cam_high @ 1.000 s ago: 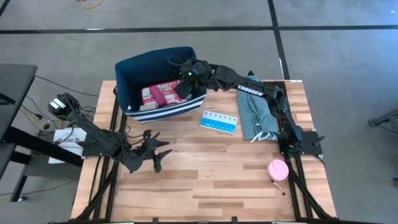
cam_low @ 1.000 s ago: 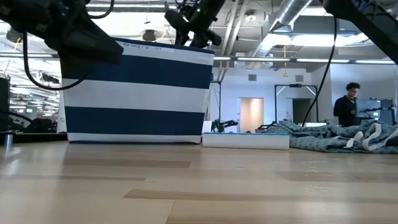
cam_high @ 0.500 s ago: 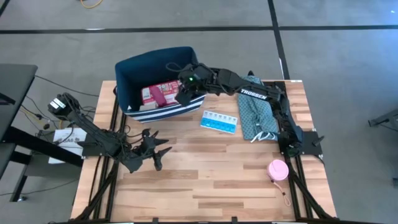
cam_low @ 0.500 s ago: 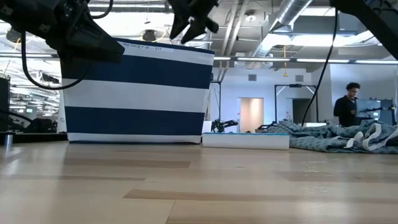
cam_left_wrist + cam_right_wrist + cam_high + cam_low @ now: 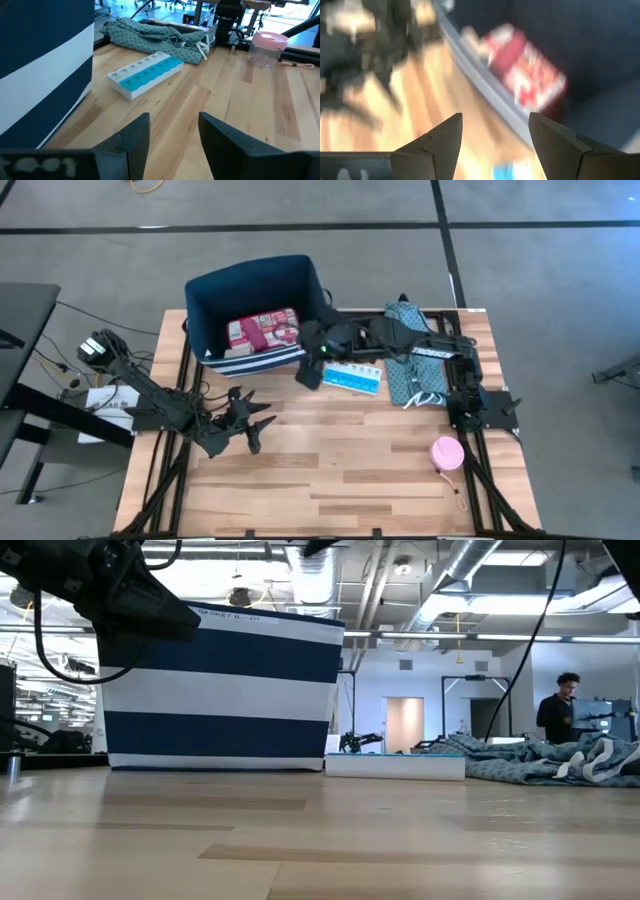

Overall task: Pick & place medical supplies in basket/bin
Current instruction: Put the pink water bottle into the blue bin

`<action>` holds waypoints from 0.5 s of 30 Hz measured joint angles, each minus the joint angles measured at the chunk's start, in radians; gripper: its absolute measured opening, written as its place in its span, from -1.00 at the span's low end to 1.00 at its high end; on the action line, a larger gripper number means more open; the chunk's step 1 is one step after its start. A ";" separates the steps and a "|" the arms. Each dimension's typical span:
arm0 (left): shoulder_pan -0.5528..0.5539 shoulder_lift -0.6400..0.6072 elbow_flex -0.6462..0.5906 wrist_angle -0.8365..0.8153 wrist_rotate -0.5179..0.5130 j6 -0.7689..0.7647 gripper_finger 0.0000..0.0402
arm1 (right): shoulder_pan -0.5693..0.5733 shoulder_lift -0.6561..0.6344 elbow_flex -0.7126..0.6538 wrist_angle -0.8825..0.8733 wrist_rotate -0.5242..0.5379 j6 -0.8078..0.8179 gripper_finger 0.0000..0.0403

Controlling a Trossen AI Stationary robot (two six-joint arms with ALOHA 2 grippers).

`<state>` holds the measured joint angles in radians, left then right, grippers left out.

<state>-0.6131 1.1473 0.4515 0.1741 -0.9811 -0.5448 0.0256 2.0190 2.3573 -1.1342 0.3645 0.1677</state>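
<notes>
The navy striped bin (image 5: 255, 292) stands at the table's far left, and a red-and-white case (image 5: 263, 331) lies on its floor. Next to the bin's right side, the light-blue pill organizer (image 5: 355, 378) lies flat on the wood, partly under my right arm. My right gripper (image 5: 312, 370) hovers open and empty above the table, just past the bin's near right corner. In its blurred wrist view the case (image 5: 530, 75) shows beyond the fingers. My left gripper (image 5: 250, 425) waits open and empty near the left edge, pointing at the organizer (image 5: 145, 75). A clear jar with a pink lid sits near the right edge.
A long teal patterned cloth bundle (image 5: 413, 365) lies along the far right, beside the organizer. Bare wood fills the table's middle and near half. In the low view the bin (image 5: 225, 685) stands left of the organizer (image 5: 395, 765), and a person (image 5: 560, 705) stands far behind.
My right gripper has drawn out of the bin, risen, and swung toward the table's near edge and a little right, ending over the wood beside the bin's near right corner. The red-and-white case has stayed on the bin's floor.
</notes>
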 joint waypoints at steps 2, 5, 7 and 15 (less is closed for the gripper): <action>0.000 0.000 0.000 0.000 0.000 0.000 -0.22 | 0.028 -0.006 -0.001 -0.110 -0.002 0.072 0.11; 0.001 0.000 0.000 0.000 0.001 -0.001 -0.22 | 0.067 -0.007 -0.001 -0.295 -0.002 0.200 0.11; 0.001 0.000 0.000 0.000 0.004 -0.001 -0.22 | 0.094 -0.005 -0.006 -0.420 -0.005 0.304 0.11; 0.001 0.000 0.000 0.000 0.014 -0.009 -0.22 | 0.206 -0.014 -0.149 -0.435 -0.026 0.454 0.12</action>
<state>-0.6125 1.1473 0.4515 0.1740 -0.9674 -0.5537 0.2312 2.0055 2.2080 -1.5689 0.3385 0.6220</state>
